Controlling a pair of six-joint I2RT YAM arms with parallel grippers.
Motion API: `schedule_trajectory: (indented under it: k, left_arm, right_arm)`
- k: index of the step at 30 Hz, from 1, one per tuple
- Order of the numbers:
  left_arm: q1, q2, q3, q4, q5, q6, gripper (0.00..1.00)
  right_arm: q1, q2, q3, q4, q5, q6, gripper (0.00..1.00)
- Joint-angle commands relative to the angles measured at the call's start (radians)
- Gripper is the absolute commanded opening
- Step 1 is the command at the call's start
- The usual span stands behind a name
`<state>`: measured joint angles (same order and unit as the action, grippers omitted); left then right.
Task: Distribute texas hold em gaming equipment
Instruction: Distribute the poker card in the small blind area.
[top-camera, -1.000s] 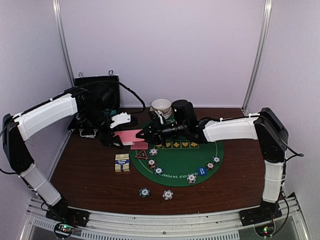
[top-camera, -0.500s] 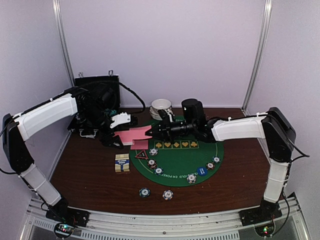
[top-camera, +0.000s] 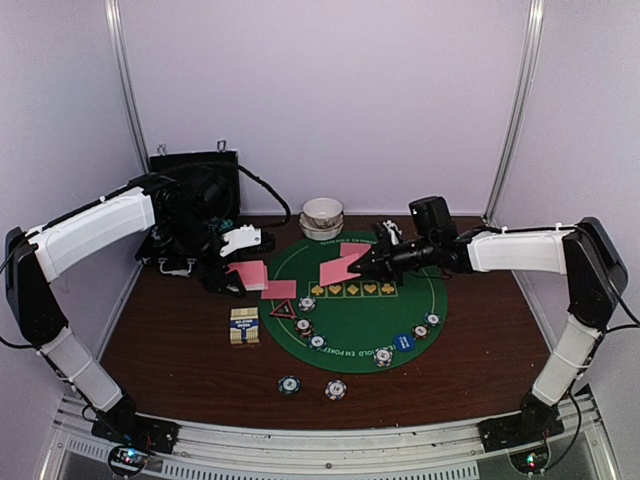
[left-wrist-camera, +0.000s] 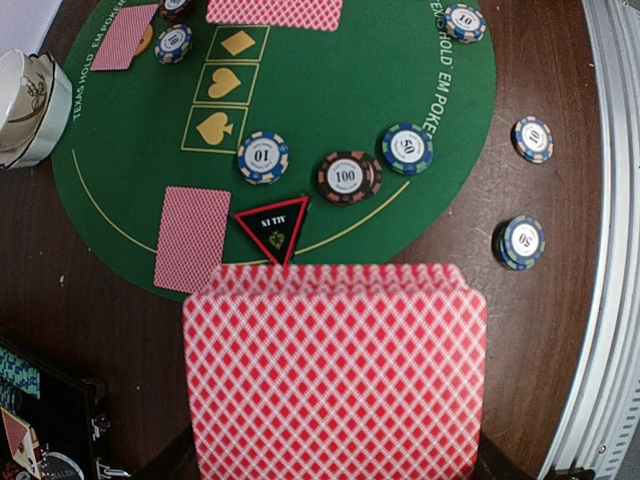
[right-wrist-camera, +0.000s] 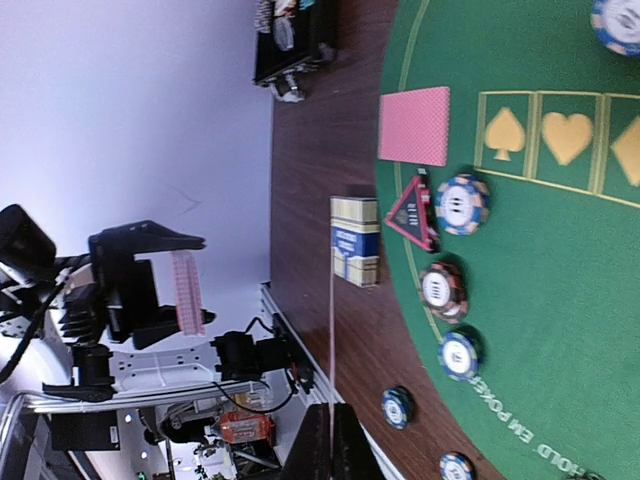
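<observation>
Dark wood tabletop (top-camera: 180, 350), pale walls behind. Landmark: round green felt mat (top-camera: 370, 320).

Left gripper (top-camera: 238, 275): off the mat's left edge, raised, clamped on a deck of pink-backed cards (top-camera: 250, 272). Right gripper (top-camera: 362, 264): above the mat's far half, pinched tight on a single pink card (top-camera: 338, 266), tilted, clear of the felt.

On the mat's left rim, wholly on the felt: one face-down card (top-camera: 281, 290). Just beside it, toward the mat's near side: red-rimmed triangle marker (top-camera: 281, 308). Along the mat's near arc: striped chips (top-camera: 317, 342), then a blue disc (top-camera: 402, 341) on the near-right part. Off the mat, near side: two loose chips (top-camera: 289, 384) on bare wood. Just left of the mat: small card box (top-camera: 244, 326). At the mat's far edge: stacked white bowls (top-camera: 323, 214). Well left of the mat, against the wall: black case (top-camera: 195, 190).

Left wrist view only: deck backs slightly fanned, filling the lower frame; chip numerals legible (10, 100, 50). A further face-down card (left-wrist-camera: 125, 35) at the middle of the mat's far edge. Same card visible from above beside the right gripper (top-camera: 500, 252).

Right wrist view only: held card seen edge-on, a thin pale line rising from the dark fingers (right-wrist-camera: 315, 445); left gripper and deck seen from the side, well beyond the mat's left edge. Bowls out of that frame.
</observation>
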<state>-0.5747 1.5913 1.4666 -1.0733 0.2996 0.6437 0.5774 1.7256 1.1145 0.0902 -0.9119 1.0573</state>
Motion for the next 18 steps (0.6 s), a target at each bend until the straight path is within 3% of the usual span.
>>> schedule_trajectory:
  k: [1,8,18]
  left_arm:
    - [0.007,-0.011,0.016,0.006,0.008,0.003,0.05]
    - [0.007,-0.011,0.017,0.005,0.01,0.003,0.04]
    - [0.008,-0.007,0.019,0.0,0.01,0.003,0.04]
  right_arm:
    - [-0.053,-0.031,-0.025,-0.308,0.016,-0.236,0.0]
    - [-0.089,0.001,-0.035,-0.484,0.076,-0.414,0.0]
    - [-0.103,0.031,-0.071,-0.541,0.113,-0.474,0.0]
